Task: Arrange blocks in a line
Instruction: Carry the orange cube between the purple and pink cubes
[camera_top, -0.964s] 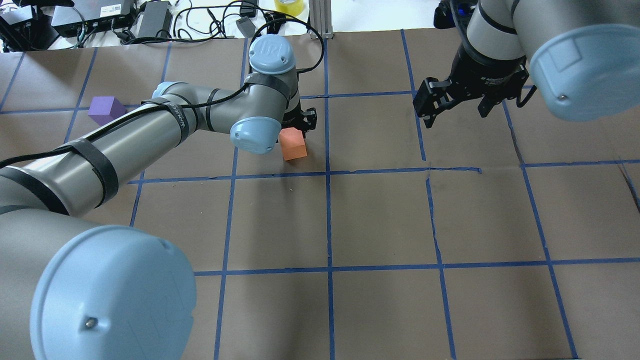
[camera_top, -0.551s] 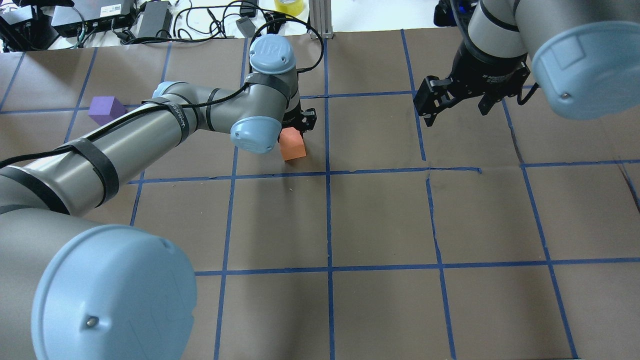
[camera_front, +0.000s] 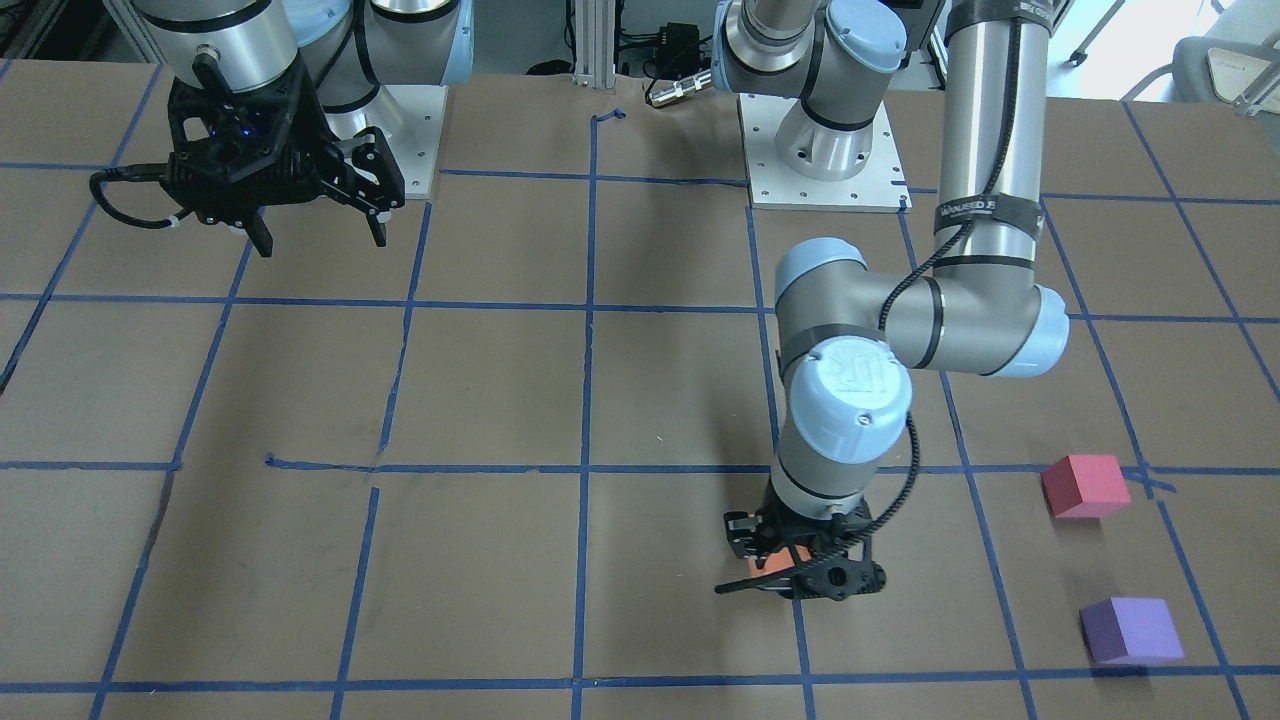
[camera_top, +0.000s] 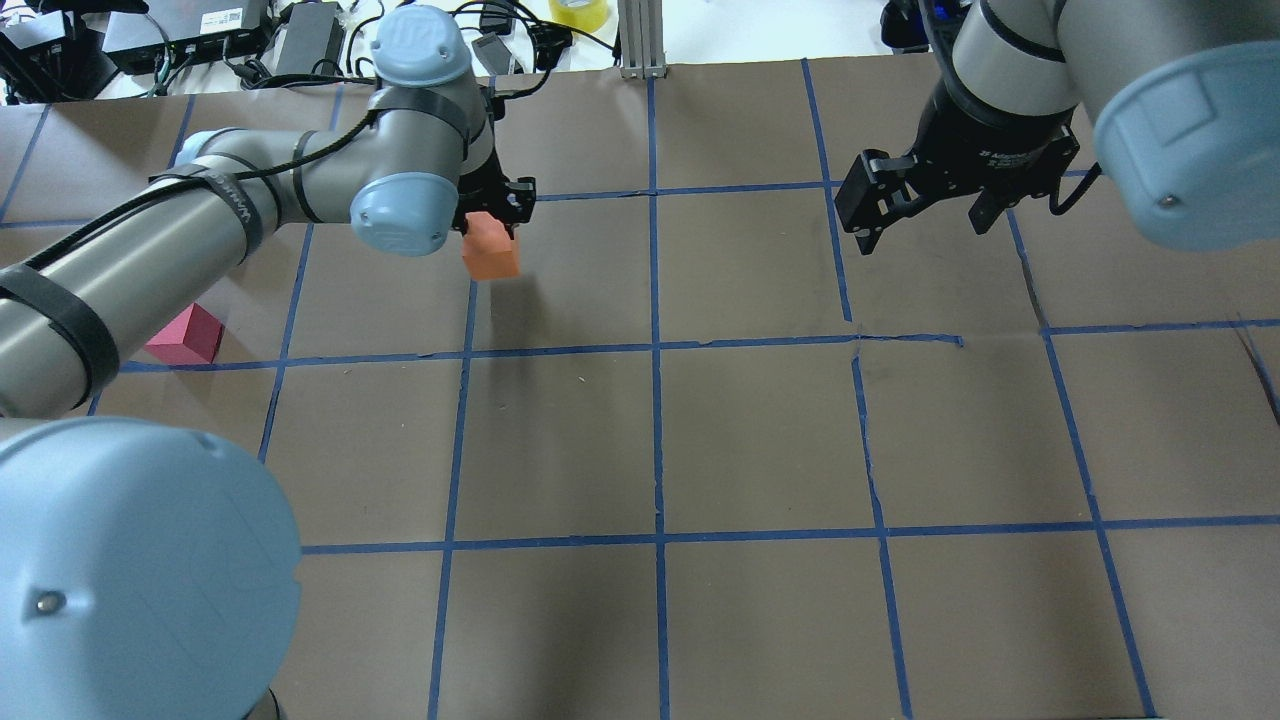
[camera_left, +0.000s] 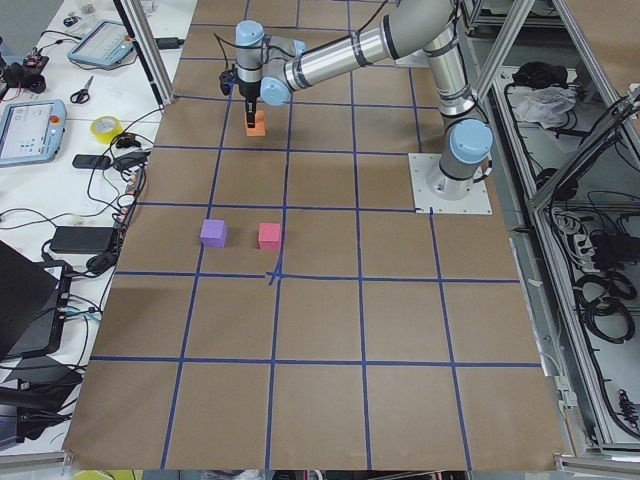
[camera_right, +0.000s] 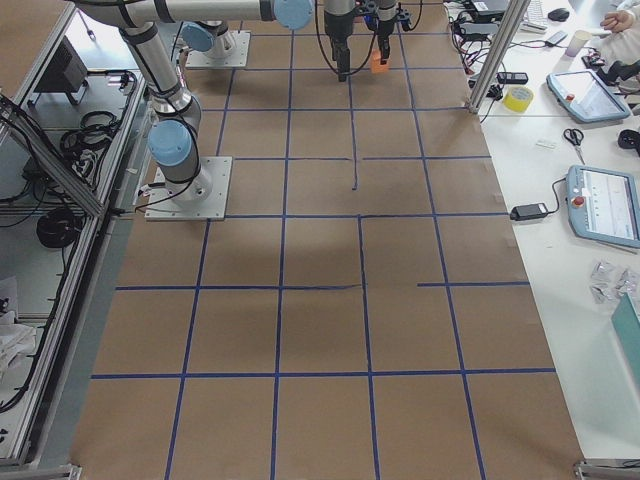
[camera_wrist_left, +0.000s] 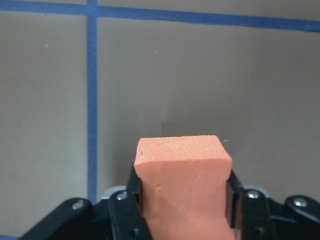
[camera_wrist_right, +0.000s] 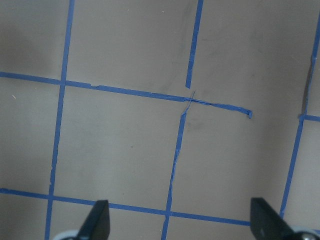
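My left gripper (camera_top: 490, 215) is shut on the orange block (camera_top: 490, 252) and holds it just above the brown table. The wrist view shows the block (camera_wrist_left: 182, 185) pinched between both fingers. It also shows in the front view (camera_front: 775, 560). The pinkish-red block (camera_front: 1085, 486) and the purple block (camera_front: 1130, 630) lie side by side on the table, a grid square to the robot's left of the orange one. In the overhead view the pinkish-red block (camera_top: 185, 335) peeks out beside my left arm and the purple one is hidden. My right gripper (camera_top: 925, 225) is open and empty, hovering far off.
Blue tape lines (camera_top: 655, 345) mark a grid on the table. Cables, power bricks and a yellow tape roll (camera_top: 578, 12) lie past the far edge, beside an aluminium post (camera_top: 635, 40). The arm bases (camera_front: 820, 150) stand at the robot's side.
My left gripper has moved left and toward the far edge, carrying the orange block. The arm now covers the purple block and uncovers the pinkish-red one. The right gripper has barely moved.
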